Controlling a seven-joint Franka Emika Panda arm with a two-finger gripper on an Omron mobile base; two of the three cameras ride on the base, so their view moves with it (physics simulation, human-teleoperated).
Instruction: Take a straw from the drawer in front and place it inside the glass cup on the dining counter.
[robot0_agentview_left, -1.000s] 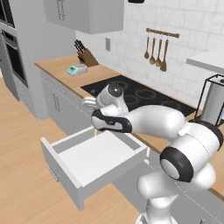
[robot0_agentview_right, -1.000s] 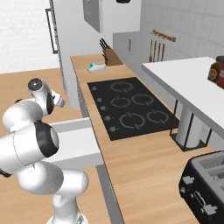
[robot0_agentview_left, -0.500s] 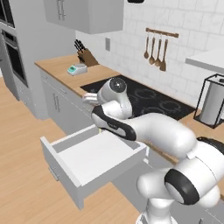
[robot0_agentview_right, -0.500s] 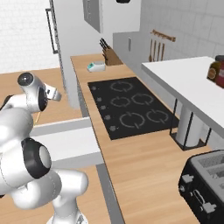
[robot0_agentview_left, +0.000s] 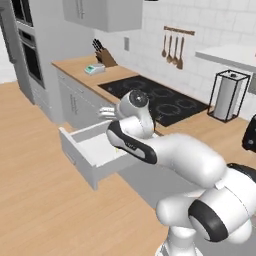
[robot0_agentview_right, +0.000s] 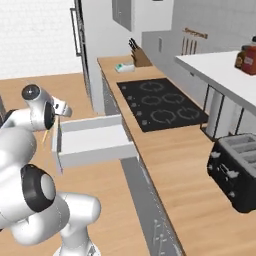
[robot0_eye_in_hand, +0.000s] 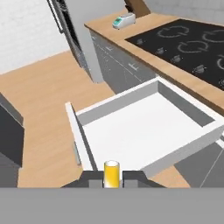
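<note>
The drawer stands pulled out below the cooktop counter, its white inside bare; it also shows as the drawer and the drawer. My gripper is shut on the straw, whose pale-yellow end sticks up between the fingertips. The hand hovers above and just outside the drawer's front. In the right base view the gripper is left of the drawer, with the straw slanting down below it. The gripper sits just past the drawer's front. The glass cup and the dining counter are out of view.
A black cooktop lies in the wood counter behind the drawer. A toaster stands on the counter's near end, a paper towel holder by the wall, a knife block at the far end. Open wood floor lies left.
The whole picture has shifted, so the base has moved. The arm has kept about the same pose, with the gripper staying shut on the straw.
</note>
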